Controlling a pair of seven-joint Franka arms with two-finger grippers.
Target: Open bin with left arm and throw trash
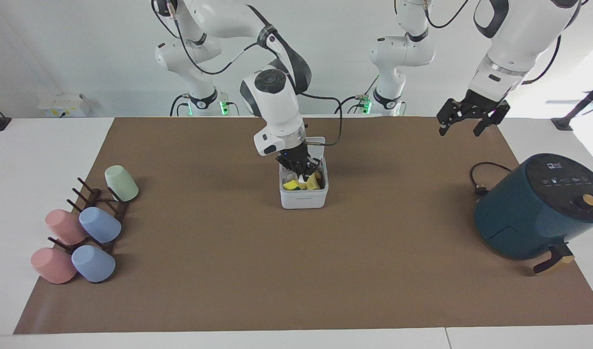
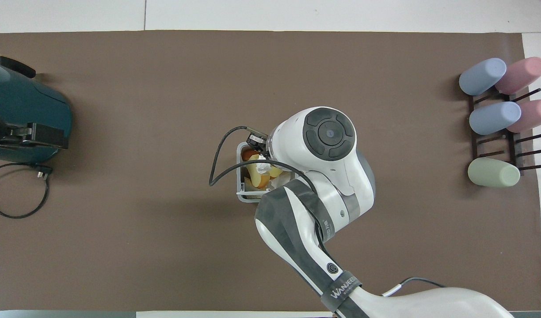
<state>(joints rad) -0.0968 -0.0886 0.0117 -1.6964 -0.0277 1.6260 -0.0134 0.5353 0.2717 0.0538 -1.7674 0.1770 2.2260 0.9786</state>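
Note:
The small white bin [image 1: 304,198] stands mid-mat with its lid [image 1: 318,143] upright. Inside lie a bright yellow chunk [image 1: 290,185] and a pale yellow block [image 2: 255,174]. My right gripper [image 1: 302,172] hangs just over the bin's opening, and a white paper wad [image 1: 302,180] shows right at its tip, among the scraps. From overhead the right arm covers most of the bin [image 2: 241,194]; the wad [image 2: 264,167] peeks out beside the wrist. My left gripper [image 1: 470,122] is open and empty, raised high over the mat's edge by the air fryer.
A dark teal air fryer [image 1: 538,208] with a looped cord [image 2: 14,194] stands at the left arm's end of the table. A rack of pastel cups [image 1: 83,228] lies at the right arm's end.

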